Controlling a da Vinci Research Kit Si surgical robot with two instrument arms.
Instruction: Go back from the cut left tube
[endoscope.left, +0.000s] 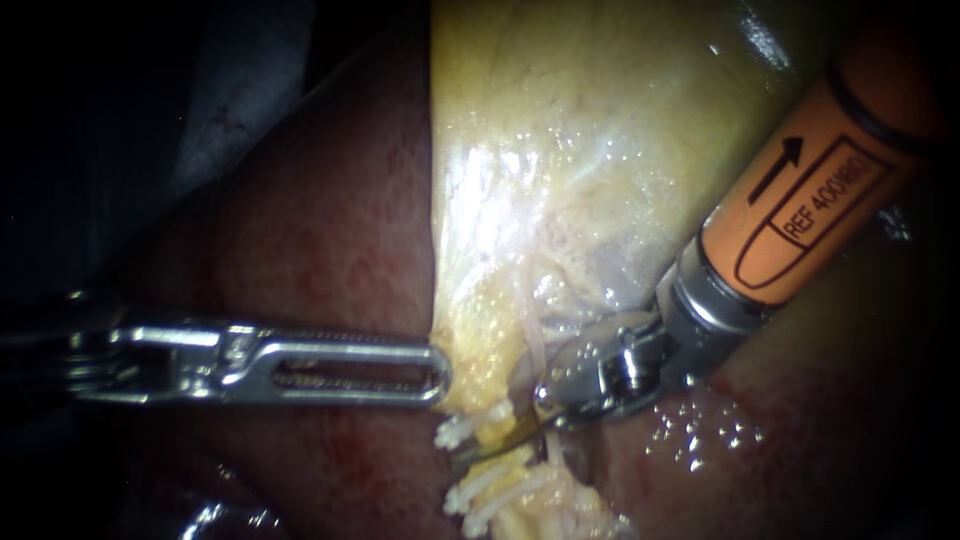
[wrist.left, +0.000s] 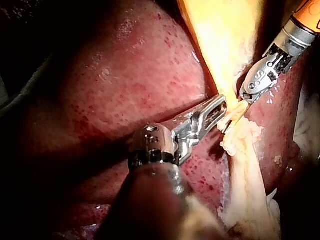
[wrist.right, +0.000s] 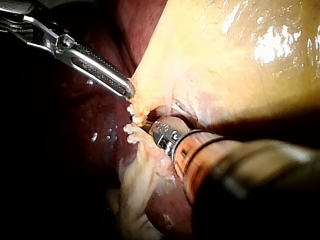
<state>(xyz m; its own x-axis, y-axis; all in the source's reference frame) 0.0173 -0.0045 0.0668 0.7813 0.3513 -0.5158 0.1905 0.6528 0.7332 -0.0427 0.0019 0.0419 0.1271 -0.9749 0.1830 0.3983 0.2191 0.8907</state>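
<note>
While hand of left instrument (endoscope.left: 436, 372) pinches gallbladder (endoscope.left: 560, 130) | right instrument (endoscope.left: 500, 440) tip half-hidden in tissue (endoscope.left: 512, 492)

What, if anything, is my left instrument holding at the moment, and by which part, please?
The left instrument seems to hold the gallbladder by its lower edge, with only the tips of its jaws shut on that rim.

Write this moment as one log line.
left instrument: holds gallbladder edge | right instrument: tip at cut tube
</note>
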